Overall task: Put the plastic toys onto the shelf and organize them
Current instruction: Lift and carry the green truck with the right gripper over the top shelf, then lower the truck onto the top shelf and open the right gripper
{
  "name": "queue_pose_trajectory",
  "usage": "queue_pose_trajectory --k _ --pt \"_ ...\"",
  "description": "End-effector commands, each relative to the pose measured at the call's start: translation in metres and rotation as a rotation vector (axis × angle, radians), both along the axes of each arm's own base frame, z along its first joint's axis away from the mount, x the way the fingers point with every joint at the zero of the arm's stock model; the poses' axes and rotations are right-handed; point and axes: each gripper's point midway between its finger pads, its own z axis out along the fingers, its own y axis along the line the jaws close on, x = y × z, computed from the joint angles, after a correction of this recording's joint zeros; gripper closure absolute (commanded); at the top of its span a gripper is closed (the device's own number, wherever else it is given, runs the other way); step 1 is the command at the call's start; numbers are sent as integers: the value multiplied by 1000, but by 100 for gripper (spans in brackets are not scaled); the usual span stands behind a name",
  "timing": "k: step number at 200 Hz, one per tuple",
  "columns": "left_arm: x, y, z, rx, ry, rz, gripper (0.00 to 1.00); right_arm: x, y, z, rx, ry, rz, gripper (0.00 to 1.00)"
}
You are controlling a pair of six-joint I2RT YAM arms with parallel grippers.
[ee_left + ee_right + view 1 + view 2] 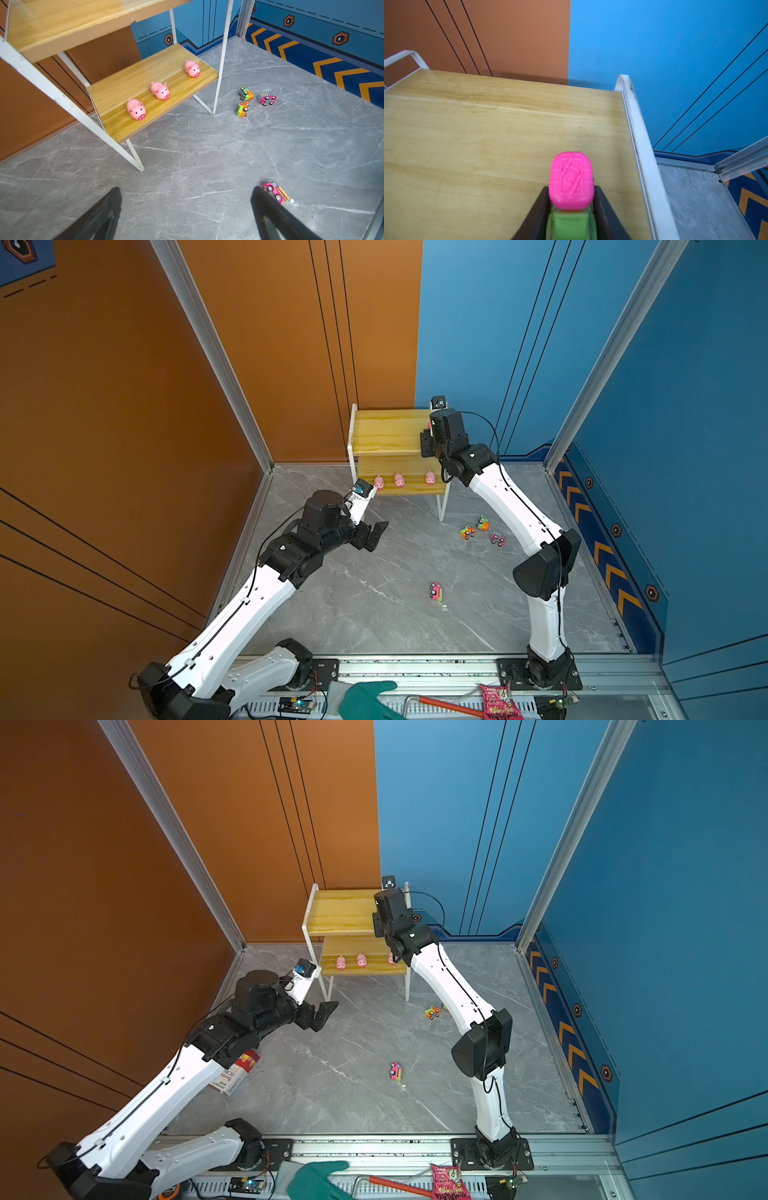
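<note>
Nearest the robot's base, a pink truck with a yellow bed (pixel 435 591) lies alone on the grey marbled worktop (pixel 374 626). The left fingers (pixel 377 529) hang above the worktop at about 10 o'clock from it, spread wide apart and holding nothing. In the left wrist view that truck shows just past the tip of 1 finger, but both top views put it well apart from them.

Farther back, at 3 o'clock from the left fingers, 3 trucks sit close together near the front leg of the shelf (pixel 443 506). They are a green-and-orange truck (pixel 482 523), an orange-and-green truck (pixel 468 532) at its 8 o'clock, and a pink-and-grey truck (pixel 497 539) at its 4 o'clock.

Beyond the left fingers, between 12 and 2 o'clock, the shelf's lower board (pixel 116 93) carries 3 pink pigs in a row with their snouts toward the robot. There is a pig at the 9 o'clock end (pixel 378 482), a middle pig (pixel 399 480) and a pig at the 3 o'clock end (pixel 430 478).

Farthest back, the right fingers (pixel 536 214) reach over the 3 o'clock end of the top board (pixel 488 135) and are clamped on a pink-and-green truck (pixel 571 178). Its green body is pinched between the 2 inner faces, and its pink cab sticks out past the fingertips. The truck is low over the wood, near the white side rail (pixel 641 135). Whether its wheels touch the board cannot be told.
</note>
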Motion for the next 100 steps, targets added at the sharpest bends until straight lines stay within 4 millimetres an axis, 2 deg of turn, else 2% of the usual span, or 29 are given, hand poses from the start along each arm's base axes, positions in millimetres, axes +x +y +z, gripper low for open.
queue_pose_trajectory --k 1,46,100 --pt "-2 -5 1 -21 -4 -19 2 3 -9 4 -20 -7 -27 63" --pt "-2 -6 0 -24 2 -23 2 3 -10 15 -15 -31 -27 54" --pt "-2 -6 -2 -22 6 -23 2 1 -2 33 1 -81 -8 42"
